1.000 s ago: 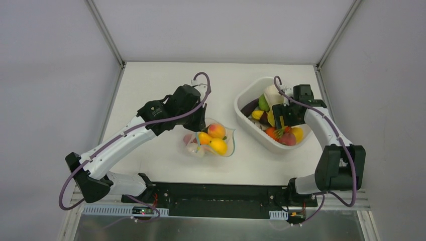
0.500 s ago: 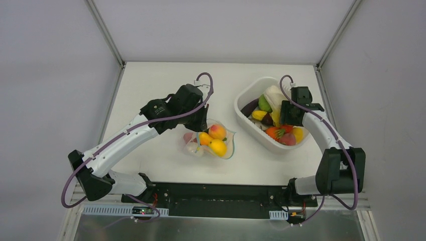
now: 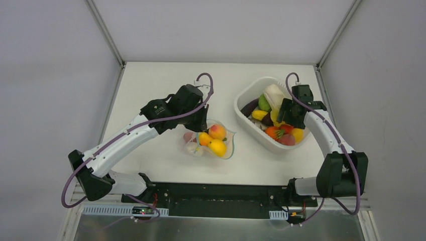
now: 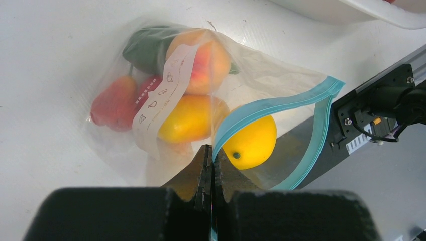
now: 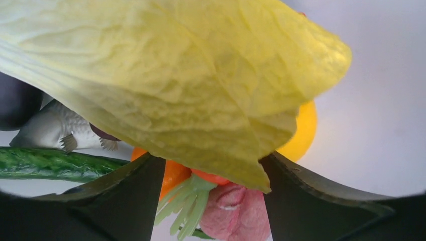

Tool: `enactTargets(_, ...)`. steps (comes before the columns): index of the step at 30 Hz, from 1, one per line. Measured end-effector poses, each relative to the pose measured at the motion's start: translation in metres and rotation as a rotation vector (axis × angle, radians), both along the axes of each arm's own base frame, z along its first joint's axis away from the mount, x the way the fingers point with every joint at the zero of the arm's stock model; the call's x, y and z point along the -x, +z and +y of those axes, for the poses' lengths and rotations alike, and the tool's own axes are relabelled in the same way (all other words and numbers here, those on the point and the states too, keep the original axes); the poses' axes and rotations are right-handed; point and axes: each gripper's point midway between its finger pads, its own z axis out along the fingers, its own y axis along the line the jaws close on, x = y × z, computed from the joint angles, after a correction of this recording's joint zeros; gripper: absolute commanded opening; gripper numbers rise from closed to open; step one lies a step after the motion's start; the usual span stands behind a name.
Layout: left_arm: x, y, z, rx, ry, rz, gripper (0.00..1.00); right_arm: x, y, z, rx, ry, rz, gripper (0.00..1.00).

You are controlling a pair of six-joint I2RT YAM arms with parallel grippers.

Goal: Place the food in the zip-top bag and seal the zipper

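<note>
The left gripper [image 4: 211,163] is closed tight, its two fingers pressed flat together on the teal-blue zipper [image 4: 271,104] at one end of the bag's mouth, so that the mouth gapes open. The zip-top bag [image 4: 261,75] lies on the table [image 3: 150,90] about the middle, somewhat toward the near edge. Through the clear plastic I can see a lemon [image 4: 250,141] right at the mouth, an orange-yellow fruit [image 4: 188,118] just behind it, a peach [image 4: 201,60], a red pepper [image 4: 113,103] and something dark green [image 4: 148,45] at the bottom.

The right gripper [image 5: 213,170] is down in the white tub [image 3: 246,120], which sits toward the right edge of the table. Its jaws stand apart, with a big pale yellow cabbage leaf [image 5: 176,75] between them. The leaf's edges meet both fingers and hide their tips, so I cannot tell whether they press on it. Below the leaf lie a carrot [image 5: 173,173], a pink piece [image 5: 236,211], a cucumber [image 5: 50,163] and a yellow fruit [image 5: 301,133].
</note>
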Motion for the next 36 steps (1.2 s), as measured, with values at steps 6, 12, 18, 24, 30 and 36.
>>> enactTargets(6,0.004,-0.004,0.001,0.0,-0.01,0.014,0.0,0.008,0.002,0.0,-0.029,-0.11,0.01,0.71)
enactTargets(12,0.007,-0.006,0.0,0.007,-0.022,0.024,0.0,0.017,-0.009,-0.009,-0.004,-0.211,0.03,0.67)
enactTargets(18,0.011,-0.009,0.001,0.007,-0.034,0.033,0.0,0.016,-0.018,-0.007,-0.016,-0.253,0.044,0.46)
enactTargets(24,0.012,-0.012,0.002,0.002,-0.034,0.038,0.0,0.015,-0.016,-0.002,-0.03,-0.253,0.043,0.24)
enactTargets(30,0.012,-0.012,0.002,0.004,-0.033,0.036,0.0,0.019,0.01,0.001,-0.047,-0.22,0.011,0.17)
enactTargets(36,0.011,-0.012,0.0,0.009,-0.036,0.036,0.0,0.025,0.057,0.002,-0.073,-0.193,-0.101,0.17)
